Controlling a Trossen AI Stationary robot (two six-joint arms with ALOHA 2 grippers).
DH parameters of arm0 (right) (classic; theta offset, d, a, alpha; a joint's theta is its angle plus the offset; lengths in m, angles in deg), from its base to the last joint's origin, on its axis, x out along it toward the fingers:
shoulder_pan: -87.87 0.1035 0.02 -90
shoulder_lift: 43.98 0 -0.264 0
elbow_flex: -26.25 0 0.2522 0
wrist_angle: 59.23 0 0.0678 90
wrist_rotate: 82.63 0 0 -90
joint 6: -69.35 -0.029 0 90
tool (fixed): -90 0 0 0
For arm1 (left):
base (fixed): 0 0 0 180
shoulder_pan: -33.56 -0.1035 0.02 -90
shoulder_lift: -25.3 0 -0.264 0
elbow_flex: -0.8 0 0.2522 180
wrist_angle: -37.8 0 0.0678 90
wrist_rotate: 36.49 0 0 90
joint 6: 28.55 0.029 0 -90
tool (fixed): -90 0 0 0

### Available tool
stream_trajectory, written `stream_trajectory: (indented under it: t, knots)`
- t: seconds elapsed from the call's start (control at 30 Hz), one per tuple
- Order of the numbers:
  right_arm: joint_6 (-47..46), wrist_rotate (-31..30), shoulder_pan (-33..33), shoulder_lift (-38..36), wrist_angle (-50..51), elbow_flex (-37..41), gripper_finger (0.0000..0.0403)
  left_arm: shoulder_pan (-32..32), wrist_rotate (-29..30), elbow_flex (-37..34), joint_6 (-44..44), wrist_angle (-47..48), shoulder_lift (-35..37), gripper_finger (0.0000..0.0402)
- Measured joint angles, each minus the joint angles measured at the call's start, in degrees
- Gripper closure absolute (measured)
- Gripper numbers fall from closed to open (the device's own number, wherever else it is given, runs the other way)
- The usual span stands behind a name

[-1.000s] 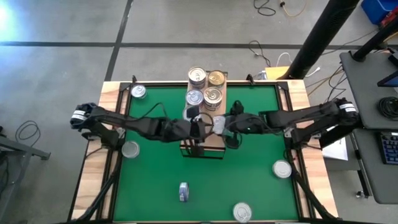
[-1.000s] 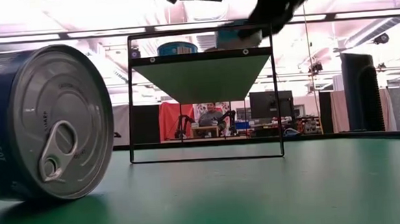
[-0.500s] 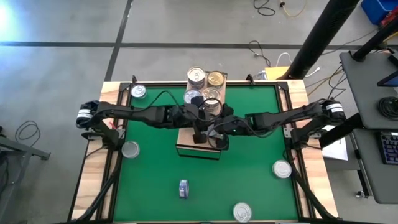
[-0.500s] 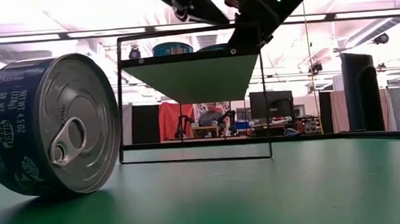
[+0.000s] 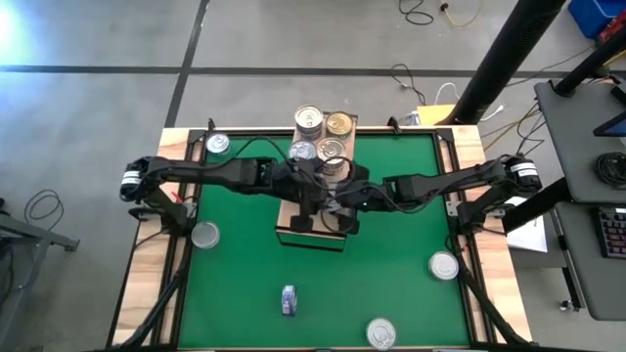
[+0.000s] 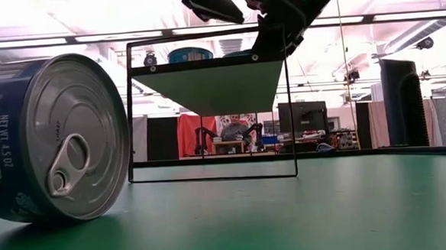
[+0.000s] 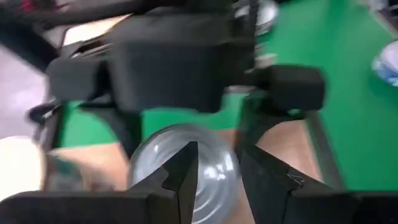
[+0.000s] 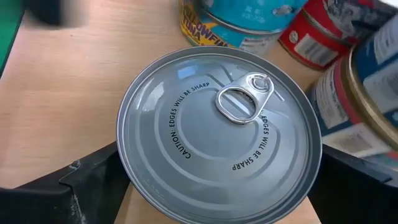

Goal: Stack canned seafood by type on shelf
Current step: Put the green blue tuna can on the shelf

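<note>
The right claw (image 8: pixel 221 158) has just spread its two fingers wide. They now stand one on each side of a flat round silver tin with a pull-ring lid (image 8: pixel 221 134), and they are not pinching it. The tin sits flat on the long light-wood shelf with the dark rim (image 5: pixel 293 231), in the middle of the high view. So I think this tin has just been let go and is now put away.

The shelf has also slid a little toward the left of the picture. The blue tin lying on its side (image 6: pixel 52 141), big at the left of the low view, has rolled a bit.

The left claw (image 7: pixel 219 168) hangs just beside the right one over the shelf. Its fingers are close together with a small gap, and I see nothing pinched between them.

At the top end of the shelf stand more tins: a silver-topped tin (image 5: pixel 309 119), a gold-topped tin (image 5: pixel 339 123) and two more just below them. The new tin is very near a yellow and blue tin (image 8: pixel 242 18) and a red tin (image 8: pixel 311 37), so lifting the claw away could bump them.

More silver tins still wait on the green table (image 5: pixel 391 244): one at the upper left (image 5: pixel 217 144), one at the left edge (image 5: pixel 205 235), one at the lower right (image 5: pixel 444 265) and one at the bottom (image 5: pixel 381 332). The job looks about half done.
</note>
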Motion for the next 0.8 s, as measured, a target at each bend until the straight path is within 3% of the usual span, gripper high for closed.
stream_trajectory:
  t: [0.13, 0.33, 0.53, 0.8]
  knots:
    - [-3.22, 0.01, 0.02, 0.2, 0.49, 0.24, 0.0003, 0.01, -1.26, 3.22, 0.87, 2.9, -2.96, 0.0315]
    - [-4.31, 0.05, 0.02, 0.04, 0.88, 0.27, 0.0003, -0.95, -1.22, 15.91, 0.81, 16.68, -11.18, 0.0394]
    - [-4.47, 0.24, 0.02, -0.17, 1.43, 0.82, 0.0003, -1.9, -1.06, 23.62, 0.83, 22.51, -18.29, 0.04]
    - [-3.68, 0.32, 0.04, -0.42, 2.82, 1.25, 0.0003, -2.05, -1.09, 26.4, 0.21, 24.97, -19.28, 0.0401]
